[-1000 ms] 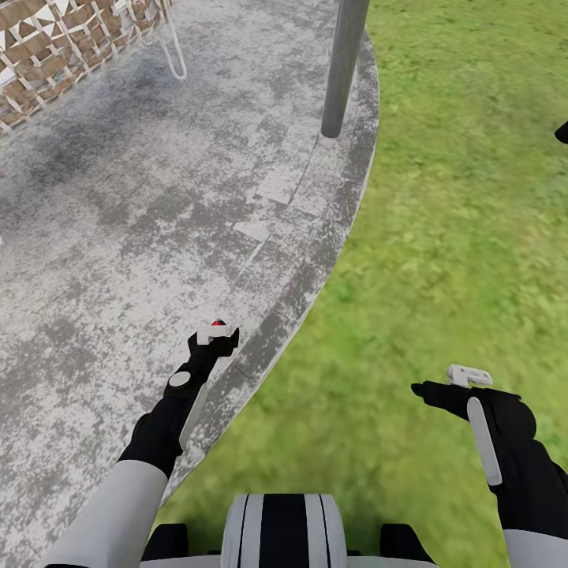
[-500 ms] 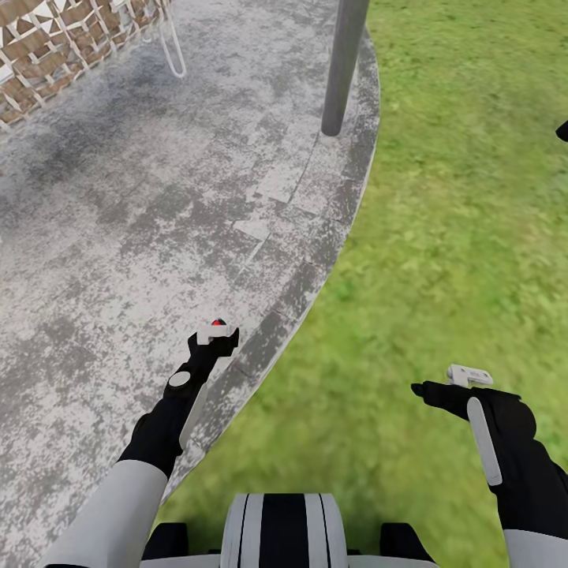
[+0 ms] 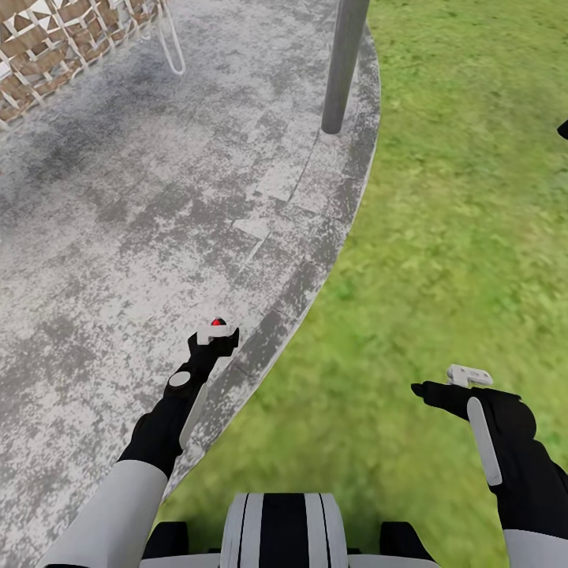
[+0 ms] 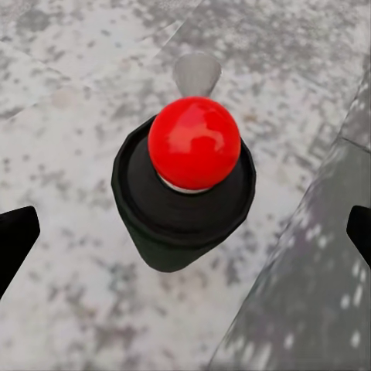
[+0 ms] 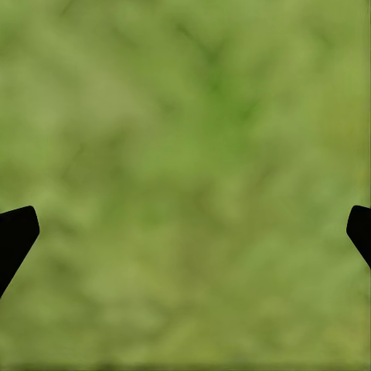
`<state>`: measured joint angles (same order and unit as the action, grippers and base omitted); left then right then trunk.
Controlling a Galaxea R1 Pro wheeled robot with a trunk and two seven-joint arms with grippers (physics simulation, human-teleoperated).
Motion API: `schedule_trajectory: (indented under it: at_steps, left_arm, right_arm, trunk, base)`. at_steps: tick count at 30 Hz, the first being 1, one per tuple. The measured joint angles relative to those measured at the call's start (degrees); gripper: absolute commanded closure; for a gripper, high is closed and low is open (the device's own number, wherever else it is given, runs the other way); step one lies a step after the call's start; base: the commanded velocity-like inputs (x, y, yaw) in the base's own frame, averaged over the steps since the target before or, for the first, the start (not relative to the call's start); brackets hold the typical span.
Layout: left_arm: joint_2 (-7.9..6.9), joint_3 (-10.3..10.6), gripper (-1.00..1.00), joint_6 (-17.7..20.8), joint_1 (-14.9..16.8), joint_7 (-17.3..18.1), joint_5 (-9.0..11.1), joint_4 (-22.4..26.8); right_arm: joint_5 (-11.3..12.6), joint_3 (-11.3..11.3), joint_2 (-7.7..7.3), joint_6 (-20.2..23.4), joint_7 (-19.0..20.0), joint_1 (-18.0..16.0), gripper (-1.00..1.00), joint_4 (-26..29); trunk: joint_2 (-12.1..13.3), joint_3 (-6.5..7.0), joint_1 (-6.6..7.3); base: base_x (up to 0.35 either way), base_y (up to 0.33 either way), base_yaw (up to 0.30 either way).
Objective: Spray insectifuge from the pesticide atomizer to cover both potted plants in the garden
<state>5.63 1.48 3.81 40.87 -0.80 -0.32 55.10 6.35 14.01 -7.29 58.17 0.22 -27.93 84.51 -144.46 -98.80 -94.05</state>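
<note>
Grey mottled stone paving (image 3: 118, 237) lies under our left gripper (image 3: 213, 338), and blurred green lawn (image 3: 450, 237) lies under our right gripper (image 3: 442, 386). In each wrist view the two dark fingertips (image 4: 15, 239) (image 5: 15, 236) stand at opposite edges, so both claws are wide and hold nothing. A red glossy ball on a black round base (image 4: 193, 143) sits between the left fingers; we cannot tell what it is. A grey round post (image 3: 345, 63) and a brown lattice fence (image 3: 55, 47) are cut off at the top edge. At the right edge a dark shape (image 3: 562, 128) is too cropped to make out. We can find the potted plants nowhere in these views of the garden.
</note>
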Motion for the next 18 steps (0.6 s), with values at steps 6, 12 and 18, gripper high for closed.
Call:
schedule_trajectory:
  at_steps: [6,12,18]
  left_arm:
    - [0.00,0.02,-1.00,0.00,0.00,0.00,0.04,0.00]
    - [0.00,0.14,-1.00,0.00,0.00,0.00,0.00,0.00]
    - [0.00,0.15,-1.00,-0.03,0.00,0.00,0.00,0.00]
  right_arm:
    - [-0.01,0.00,0.00,0.01,-0.02,0.00,-1.00,0.00]
    - [0.00,0.00,0.00,0.02,0.01,0.00,-1.00,0.00]
    - [0.00,0.00,0.00,0.01,0.01,0.00,-1.00,0.00]
  trunk:
    - [0.00,-0.02,0.01]
    - [0.00,-0.02,0.00]
    - [0.00,-0.02,0.00]
  base:
    - [0.039,0.019,0.000]
    - [0.075,0.053,0.000]
    - [0.004,0.003,0.000]
